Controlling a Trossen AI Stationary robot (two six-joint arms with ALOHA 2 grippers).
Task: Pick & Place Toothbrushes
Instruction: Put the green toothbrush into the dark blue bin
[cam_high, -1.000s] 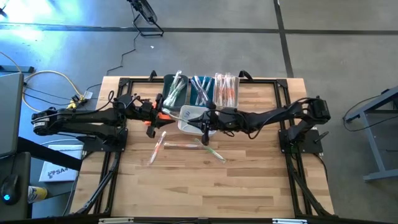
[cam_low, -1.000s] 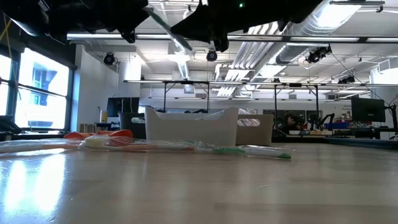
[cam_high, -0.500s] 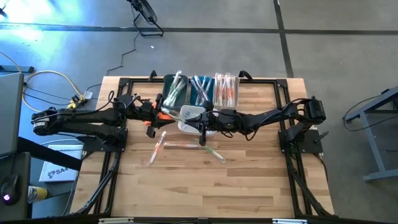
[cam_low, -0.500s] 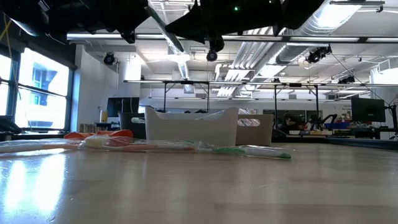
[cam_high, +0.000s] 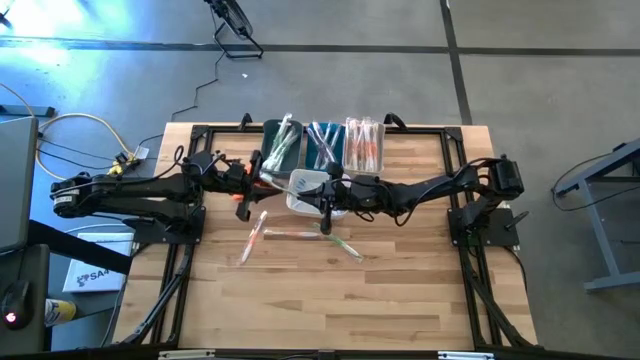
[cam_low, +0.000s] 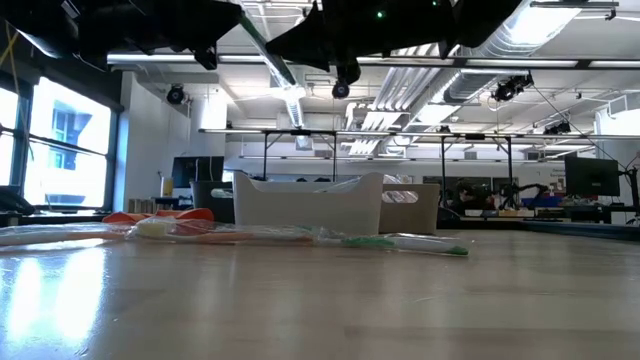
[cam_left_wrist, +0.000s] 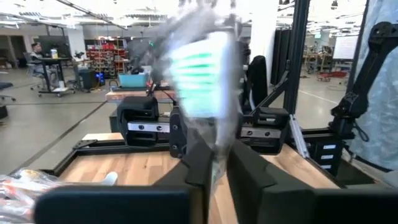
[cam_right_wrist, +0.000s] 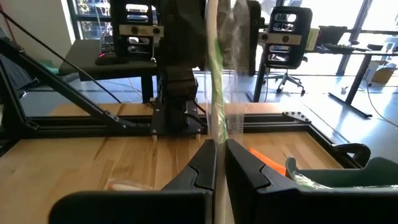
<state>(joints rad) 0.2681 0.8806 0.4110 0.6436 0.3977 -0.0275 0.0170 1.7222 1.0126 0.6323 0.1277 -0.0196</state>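
Observation:
A wrapped toothbrush (cam_high: 290, 184) with a green and white handle hangs in the air between my two arms, over a white bin (cam_high: 306, 200). My left gripper (cam_high: 262, 183) is shut on it from the table's left, my right gripper (cam_high: 322, 190) from the right. In the low view the toothbrush (cam_low: 268, 52) slants high above the table. Three more wrapped toothbrushes (cam_high: 300, 236) lie flat on the wood near the white bin. Behind it stand three bins with sorted toothbrushes: green (cam_high: 283, 145), blue (cam_high: 325, 145) and orange (cam_high: 363, 143). My left gripper (cam_left_wrist: 214, 168) pinches the toothbrush's clear wrapper (cam_left_wrist: 214, 140) between its two fingers, just short of a blurred green and white part. The fingers come about level from the table's left. The toothbrush is lifted clear of the table. My right gripper (cam_right_wrist: 221, 155) pinches the toothbrush's thin wrapped handle (cam_right_wrist: 217, 127) between its two fingers, coming level from the table's right. The toothbrush (cam_right_wrist: 219, 74) reaches on past the fingertips toward the left arm. It is clear of the table and the bin.
An orange thing (cam_high: 243, 210) lies on the wood below the left gripper. Black frame rails (cam_high: 185, 250) run along the table's left, right and far sides. The near half of the table (cam_high: 330, 300) is bare wood.
The right arm has shifted a little at its elbow, and in the low view the held toothbrush stands slightly steeper than a second ago. Both grippers stay where they were, above the white bin.

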